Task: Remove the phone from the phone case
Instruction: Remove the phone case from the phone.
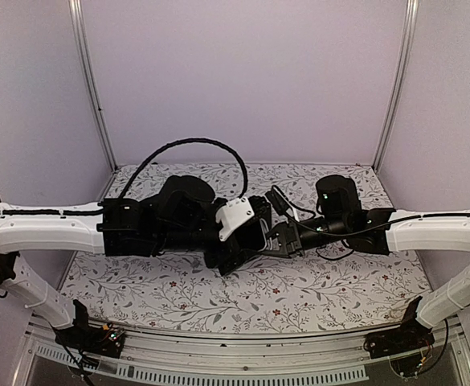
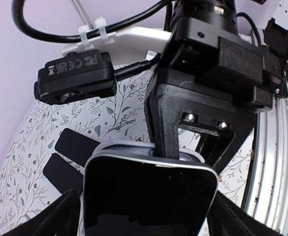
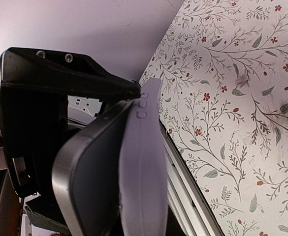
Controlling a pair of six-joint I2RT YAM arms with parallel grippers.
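Note:
The phone [image 2: 148, 196] hangs above the table with its black screen towards the left wrist camera. My left gripper [image 2: 146, 216] spans its width, a finger beside each long side. The pale lavender phone case [image 2: 119, 147] stands off behind the phone's top edge. In the right wrist view the phone case [image 3: 141, 172] bows away from the dark grey phone [image 3: 89, 177], which still sits partly in it. My right gripper [image 3: 141, 96] is shut on the phone case's end; its black finger [image 2: 163, 128] reaches down over that edge. Both grippers meet mid-table [image 1: 255, 241].
Two flat black rectangles [image 2: 75, 145] lie on the floral tablecloth [image 1: 315, 281] below the held phone. A metal rail [image 1: 243, 342] runs along the near edge. Lavender walls close in the back and sides. A black cable [image 1: 186, 145] loops over the left arm.

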